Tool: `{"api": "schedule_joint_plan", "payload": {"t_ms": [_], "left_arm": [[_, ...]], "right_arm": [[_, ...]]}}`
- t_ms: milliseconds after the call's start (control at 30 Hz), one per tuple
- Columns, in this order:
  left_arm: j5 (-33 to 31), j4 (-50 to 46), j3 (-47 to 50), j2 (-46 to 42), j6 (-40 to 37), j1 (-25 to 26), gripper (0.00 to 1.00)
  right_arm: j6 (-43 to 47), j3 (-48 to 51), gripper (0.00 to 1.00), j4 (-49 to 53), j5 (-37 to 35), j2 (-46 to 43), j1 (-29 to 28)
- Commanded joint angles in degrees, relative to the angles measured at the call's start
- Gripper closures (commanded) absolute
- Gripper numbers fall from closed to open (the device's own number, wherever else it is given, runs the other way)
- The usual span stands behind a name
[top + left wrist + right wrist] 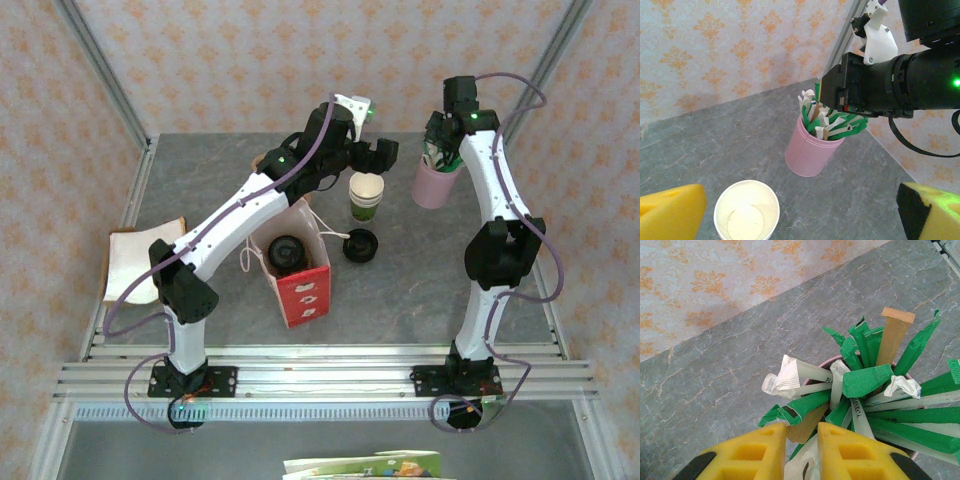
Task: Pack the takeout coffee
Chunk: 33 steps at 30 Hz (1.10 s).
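Your coffee [288, 252] sits lid-up inside the bag [305, 295]. It's probably light with squashy paper walls, so pinch gently below the lid. Left gripper [383, 155] gapes wide. Right gripper [801, 434] is narrow around a packet [801, 467], and I can't tell if it's actually gripping.

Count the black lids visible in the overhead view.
2. One black lid sits inside the red-and-white bag; the loose lid lies on the table just right of the bag, near the lidless green cup. Others may be hidden under the left arm.

Pink cup [810, 155], green and white sachets [867, 380], grey marbled table [420, 290], red bag [300, 292], black-lidded takeout coffee [287, 250], orange-patterned cream wallpaper [250, 60]
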State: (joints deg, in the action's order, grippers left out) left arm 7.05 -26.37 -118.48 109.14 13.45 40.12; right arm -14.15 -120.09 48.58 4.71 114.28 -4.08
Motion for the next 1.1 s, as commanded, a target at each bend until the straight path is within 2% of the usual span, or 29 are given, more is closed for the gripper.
{"api": "schedule_joint_plan", "payload": {"t_ms": [0, 333, 433, 567, 1067], "left_arm": [[-0.9, -0.9, -2.3, -0.2, -0.1, 0.4, 0.01], [-1.2, -1.4, -2.5, -0.2, 0.0, 0.4, 0.01], [-1.3, -1.7, -2.4, -0.2, -0.1, 0.4, 0.01], [-1.5, -1.8, -2.4, -0.2, 0.0, 0.5, 0.01], [-3.2, -2.9, -4.7, -0.6, 0.1, 1.6, 0.01]], "right_arm": [[-0.4, 1.0, 0.78, -0.4, -1.4, 0.5, 0.4], [-0.4, 2.4, 0.81, -1.1, -1.6, 0.7, 0.7], [-0.2, 2.0, 0.87, -1.4, -1.8, 0.6, 0.7], [0.0, 0.5, 1.00, -0.7, -1.8, 0.4, 0.7], [0.2, -2.6, 1.00, 0.0, -3.9, -4.6, 0.7]]}}
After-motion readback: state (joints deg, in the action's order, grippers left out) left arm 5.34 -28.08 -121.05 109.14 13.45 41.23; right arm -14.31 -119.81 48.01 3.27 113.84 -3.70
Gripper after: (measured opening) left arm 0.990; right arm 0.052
